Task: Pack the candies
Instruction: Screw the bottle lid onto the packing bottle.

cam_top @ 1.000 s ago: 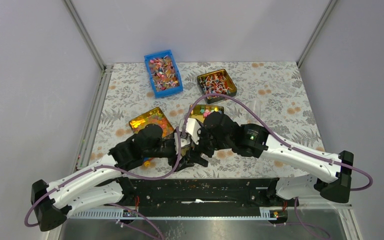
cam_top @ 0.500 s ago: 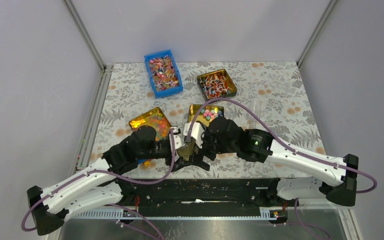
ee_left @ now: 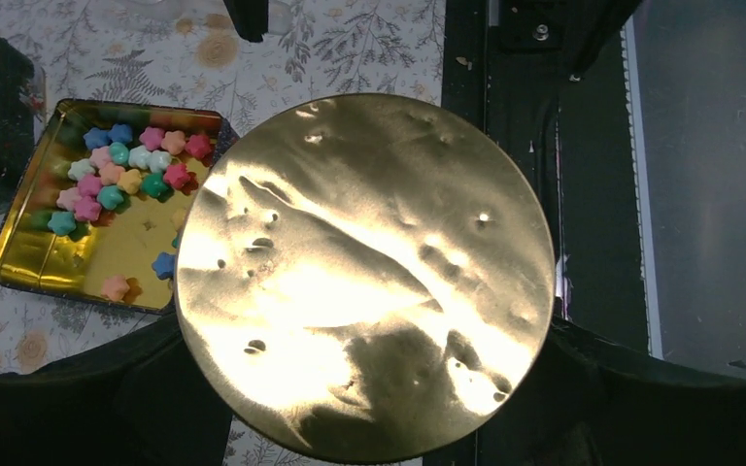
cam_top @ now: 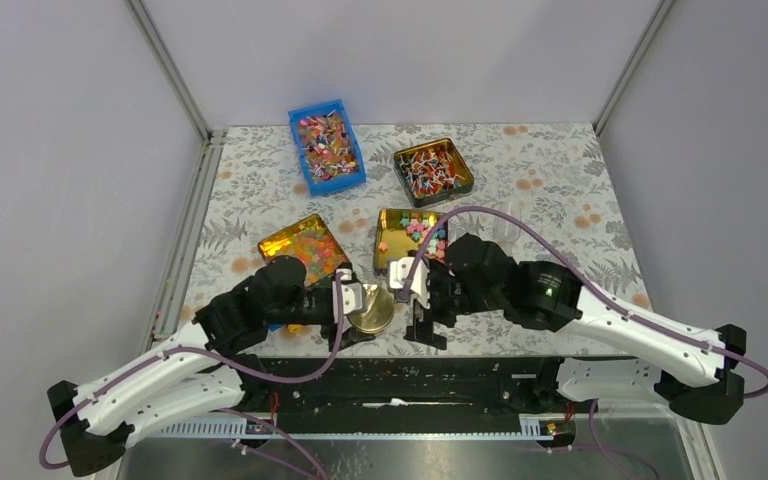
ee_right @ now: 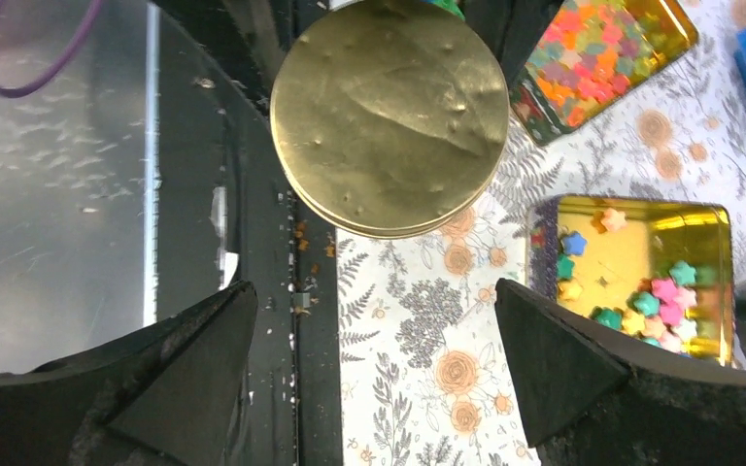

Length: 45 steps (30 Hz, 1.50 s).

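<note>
Now right tool released gold tin (left tool holds).

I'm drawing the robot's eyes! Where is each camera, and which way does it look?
Top: above and behind the arms, looking down at the table; both arms show.
Left wrist: on the left arm, looking down onto the gold tin gripped by the left end effector; its dark fingers show.
Right wrist: on the right arm, looking down at the table edge; the open right end effector shows its fingers.
Shared: both wrist views show the tin and the tray of star candies.
</note>
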{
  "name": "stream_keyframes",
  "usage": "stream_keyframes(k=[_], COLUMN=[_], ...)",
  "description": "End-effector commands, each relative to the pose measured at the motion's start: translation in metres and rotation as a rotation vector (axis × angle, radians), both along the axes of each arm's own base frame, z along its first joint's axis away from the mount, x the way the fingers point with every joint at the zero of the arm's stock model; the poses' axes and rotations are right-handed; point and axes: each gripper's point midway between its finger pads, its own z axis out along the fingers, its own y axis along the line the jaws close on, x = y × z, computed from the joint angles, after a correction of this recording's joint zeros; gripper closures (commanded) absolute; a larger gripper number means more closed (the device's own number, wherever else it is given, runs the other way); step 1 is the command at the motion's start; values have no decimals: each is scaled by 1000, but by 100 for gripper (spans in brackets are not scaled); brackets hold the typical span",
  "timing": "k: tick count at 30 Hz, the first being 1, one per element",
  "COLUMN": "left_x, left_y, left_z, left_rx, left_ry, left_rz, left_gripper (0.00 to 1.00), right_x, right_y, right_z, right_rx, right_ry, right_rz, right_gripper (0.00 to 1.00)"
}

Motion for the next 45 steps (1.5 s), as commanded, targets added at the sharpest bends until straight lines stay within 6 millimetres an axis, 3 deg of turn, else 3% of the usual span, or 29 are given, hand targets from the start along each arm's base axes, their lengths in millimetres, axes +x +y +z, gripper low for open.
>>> stream_keyframes(k=[1, 4, 8, 13, 26, 36, 45], left_x=[-16, -25, -39, -48, -50, -49, -41], left_y=[-6, -8, -12, -16, -19, -26, -27], left_z=[30, 31, 36, 42, 50, 62, 68], left_rx=[-78, -87, -114, -133, -165, -219, -242], left_ry=[-69, -57, -37, -11, -7, 12, 4], left_rz=[-126, -186, -275, -333, -346, -330, -280], left_gripper=[53, 53, 53, 53, 53, 53, 54], right_x=[-23, -34, -42, -38, -31, -34, -23], right_y=[-8, -3, 8, 21, 40, 46, 48], right_z=[37, 59, 72, 67, 44, 32, 28], right_rx=[68, 136, 166, 149, 117, 112, 122], right_ry=[25, 66, 77, 77, 131, 183, 146], right_rz=[171, 254, 338, 380, 375, 355, 284], right_gripper=[0, 0, 0, 0, 1, 12, 21])
